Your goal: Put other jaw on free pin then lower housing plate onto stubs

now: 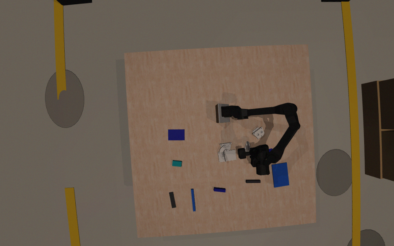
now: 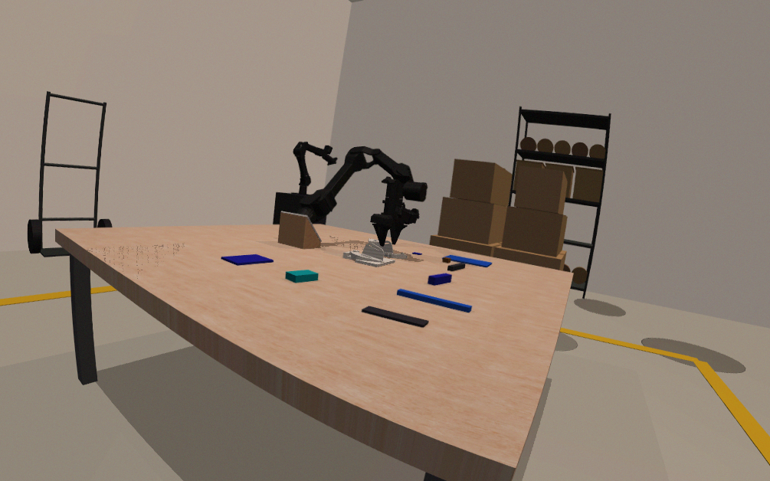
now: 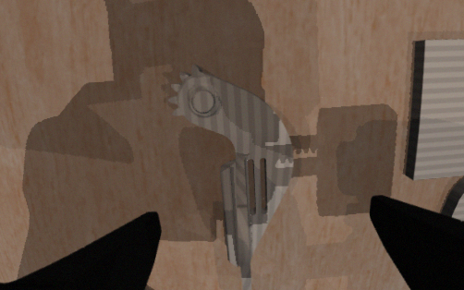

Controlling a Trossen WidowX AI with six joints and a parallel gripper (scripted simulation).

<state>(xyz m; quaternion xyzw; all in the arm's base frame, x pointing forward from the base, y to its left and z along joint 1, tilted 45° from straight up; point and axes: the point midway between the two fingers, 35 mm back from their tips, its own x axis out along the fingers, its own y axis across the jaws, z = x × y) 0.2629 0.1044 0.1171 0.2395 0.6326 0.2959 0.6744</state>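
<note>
The loose grey jaw (image 1: 247, 146) (image 3: 247, 108) lies on the table, its toothed, round-holed end at the upper left in the wrist view and its long tip pointing down. My gripper (image 2: 388, 243) (image 3: 264, 215) is wide open and empty, low above this jaw, with a fingertip out to either side of its ribbed part. The grey base (image 1: 231, 155) (image 3: 450, 111) is beside it, cut off by the wrist view's right edge. The fitted jaw is hard to make out on the base. The white housing plate (image 1: 258, 132) with two holes lies apart, nearer the arm's mount.
A blue panel (image 1: 280, 174) (image 2: 468, 260) and a black bar (image 1: 253, 181) (image 2: 456, 266) lie near the arm. A navy block (image 1: 219, 189) (image 2: 439, 279), a teal block (image 1: 177, 163) (image 2: 302, 276) and a navy sheet (image 1: 176, 134) (image 2: 247, 259) lie farther out. A wedge block (image 2: 296, 230) stands by the mount.
</note>
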